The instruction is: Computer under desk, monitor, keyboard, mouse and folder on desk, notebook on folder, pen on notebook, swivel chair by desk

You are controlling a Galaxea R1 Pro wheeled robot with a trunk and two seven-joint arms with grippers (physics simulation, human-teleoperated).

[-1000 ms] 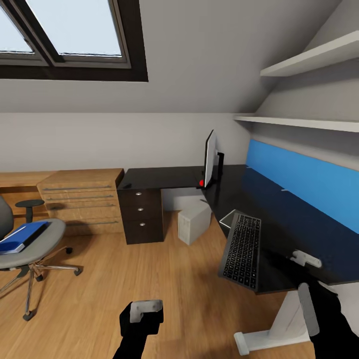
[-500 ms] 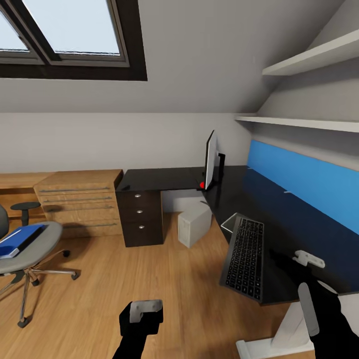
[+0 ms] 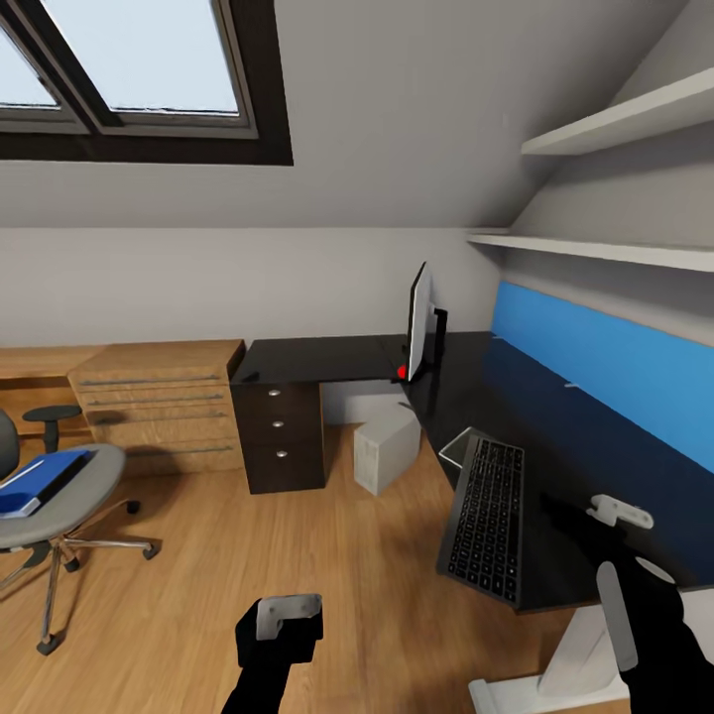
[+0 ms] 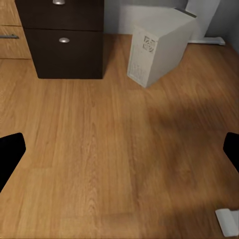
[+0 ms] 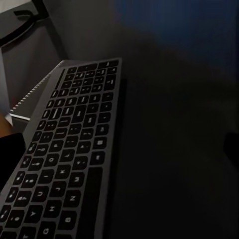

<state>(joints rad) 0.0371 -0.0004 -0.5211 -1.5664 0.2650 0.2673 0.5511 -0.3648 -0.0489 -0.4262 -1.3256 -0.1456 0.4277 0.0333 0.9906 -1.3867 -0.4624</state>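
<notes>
Bedroom desk [image 3: 595, 436], keyboard [image 3: 484, 504] overhanging edge, both hands' [image 3: 288, 617] [image 3: 620, 615] grip unclear

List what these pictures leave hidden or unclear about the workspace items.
- Monitor: head view shows it edge-on, so the screen face is hidden.
- Swivel chair: cut off by the head view's edge.
- Notebook under the keyboard: partly hidden.
- Keyboard: right wrist view crops its near end.
- Right gripper: opening unclear.

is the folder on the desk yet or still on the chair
Still on the chair: the blue folder lies flat on the swivel chair seat, well away from the desk.
</notes>
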